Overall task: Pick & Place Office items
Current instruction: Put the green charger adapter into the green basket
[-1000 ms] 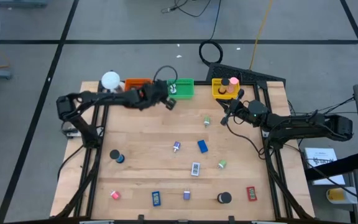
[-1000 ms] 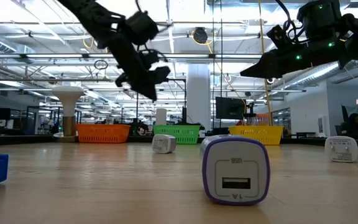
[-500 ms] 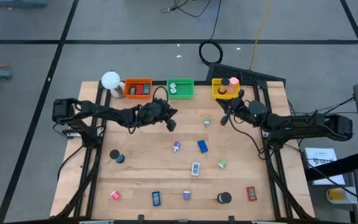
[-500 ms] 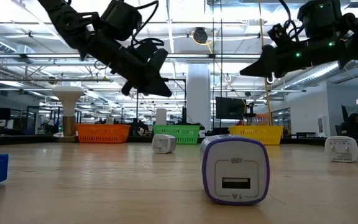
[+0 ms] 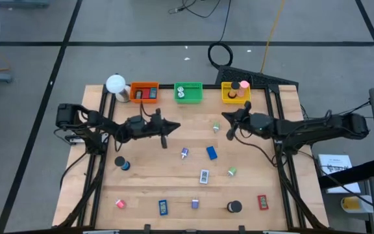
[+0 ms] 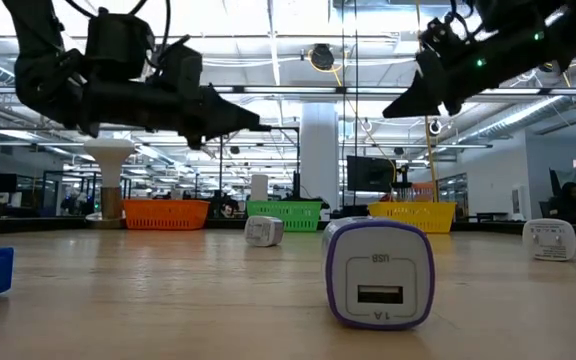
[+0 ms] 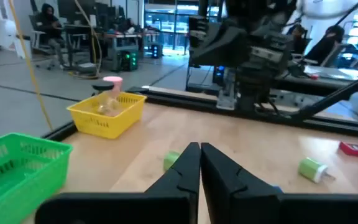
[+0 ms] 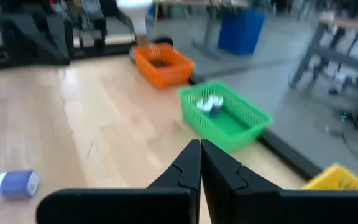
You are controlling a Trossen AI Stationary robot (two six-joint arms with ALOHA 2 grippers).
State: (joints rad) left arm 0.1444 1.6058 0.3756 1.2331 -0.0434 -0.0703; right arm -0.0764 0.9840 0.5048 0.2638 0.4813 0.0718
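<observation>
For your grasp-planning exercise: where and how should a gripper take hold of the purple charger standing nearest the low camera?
Grip the purple charger across its two flat purple side walls, coming down from above. It stands upright on the table, port face toward the low camera, with bare wood on both sides, so the fingers could probably straddle it. Its rounded corners look likelier to slip.

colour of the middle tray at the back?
Green; the high view shows it best.
</observation>
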